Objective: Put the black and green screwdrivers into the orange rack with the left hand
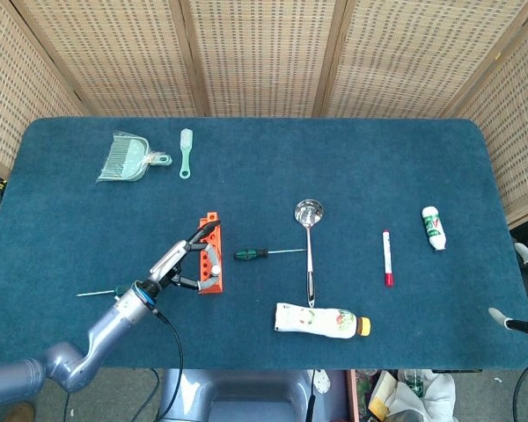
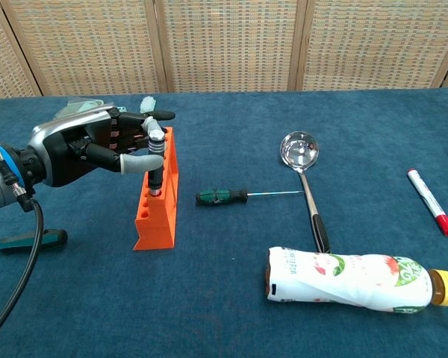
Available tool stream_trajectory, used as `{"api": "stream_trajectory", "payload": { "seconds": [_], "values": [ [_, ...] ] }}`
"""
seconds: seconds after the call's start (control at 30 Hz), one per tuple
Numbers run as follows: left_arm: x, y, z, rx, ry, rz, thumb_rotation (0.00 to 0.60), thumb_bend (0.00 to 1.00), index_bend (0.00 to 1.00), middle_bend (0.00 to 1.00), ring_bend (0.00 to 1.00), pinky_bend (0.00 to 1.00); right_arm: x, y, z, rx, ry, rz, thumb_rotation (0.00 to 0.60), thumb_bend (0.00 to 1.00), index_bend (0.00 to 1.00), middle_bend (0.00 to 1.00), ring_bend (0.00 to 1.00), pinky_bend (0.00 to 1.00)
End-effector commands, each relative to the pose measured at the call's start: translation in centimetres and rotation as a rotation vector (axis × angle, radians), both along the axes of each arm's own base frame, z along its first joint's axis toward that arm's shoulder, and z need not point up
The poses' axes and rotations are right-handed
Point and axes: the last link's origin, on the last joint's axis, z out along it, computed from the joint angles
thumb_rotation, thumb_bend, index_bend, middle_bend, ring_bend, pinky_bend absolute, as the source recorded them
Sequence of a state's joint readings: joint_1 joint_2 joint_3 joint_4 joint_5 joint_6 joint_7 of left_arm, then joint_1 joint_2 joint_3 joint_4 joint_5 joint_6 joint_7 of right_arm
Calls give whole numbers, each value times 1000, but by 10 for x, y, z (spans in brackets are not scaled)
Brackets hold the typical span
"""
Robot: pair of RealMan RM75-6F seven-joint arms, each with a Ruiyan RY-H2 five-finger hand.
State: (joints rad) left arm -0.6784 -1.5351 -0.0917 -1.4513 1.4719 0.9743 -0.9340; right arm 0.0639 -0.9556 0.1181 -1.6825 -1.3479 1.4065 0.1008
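Note:
The orange rack (image 1: 213, 229) (image 2: 153, 224) stands left of centre. A black screwdriver (image 2: 155, 153) (image 1: 209, 264) stands upright in one of its holes. My left hand (image 1: 183, 262) (image 2: 89, 145) holds the handle between thumb and fingers. The green screwdriver (image 1: 251, 254) (image 2: 222, 196) lies flat just right of the rack, shaft pointing right. Another dark-handled screwdriver (image 2: 31, 240) (image 1: 95, 293) lies on the cloth left of my forearm. Only a few spread fingers of my right hand (image 1: 519, 290) show at the head view's right edge, off the table, holding nothing.
A steel ladle (image 1: 309, 255) (image 2: 310, 194) lies right of the green screwdriver. A drink bottle (image 1: 321, 321) (image 2: 358, 276) lies near the front edge. A red marker (image 1: 387, 258) and small white bottle (image 1: 434, 228) are further right. A dustpan (image 1: 128, 158) and brush (image 1: 186, 151) sit far left.

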Motion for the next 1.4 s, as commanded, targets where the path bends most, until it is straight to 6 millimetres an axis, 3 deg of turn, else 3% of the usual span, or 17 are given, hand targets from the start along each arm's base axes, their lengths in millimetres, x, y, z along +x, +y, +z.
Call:
{"api": "stream_trajectory", "payload": {
  "seconds": [0.03, 0.2, 0.37, 0.57, 0.9, 0.97, 1.17, 1.4],
  "values": [
    [0, 0, 0, 2, 0, 0, 600, 503, 697, 0, 0, 0, 0, 0, 0, 0, -1, 1, 600, 0, 0, 0, 0, 0],
    [-3, -1, 1, 9, 20, -7, 600, 493, 645, 0, 0, 0, 1, 0, 1, 1, -2, 2, 600, 0, 0, 0, 0, 0],
    [-6, -4, 3, -4, 69, -35, 600, 145, 320, 0, 0, 0, 1, 0, 0, 1, -2, 3, 600, 0, 0, 0, 0, 0],
    [-4, -7, 11, 19, 58, -45, 600, 19, 166, 0, 0, 0, 1, 1, 0, 1, -1, 4, 600, 0, 0, 0, 0, 0],
    [5, -15, 40, 93, 13, -100, 600, 1, 139, 0, 0, 0, 2, 2, 1, -2, -5, 9, 600, 0, 0, 0, 0, 0],
    [8, -16, 49, 114, 18, -125, 600, 44, 104, 0, 0, 0, 2, 3, 1, -3, -7, 10, 600, 0, 0, 0, 0, 0],
    [14, -19, 76, 153, 163, -234, 600, 158, 0, 0, 0, 0, 2, 3, 2, -4, -12, 13, 600, 0, 0, 0, 0, 0],
    [20, -29, 105, 273, 412, -334, 600, 133, 30, 0, 0, 0, 3, 3, 3, -5, -17, 15, 600, 0, 0, 0, 0, 0]
  ]
}}
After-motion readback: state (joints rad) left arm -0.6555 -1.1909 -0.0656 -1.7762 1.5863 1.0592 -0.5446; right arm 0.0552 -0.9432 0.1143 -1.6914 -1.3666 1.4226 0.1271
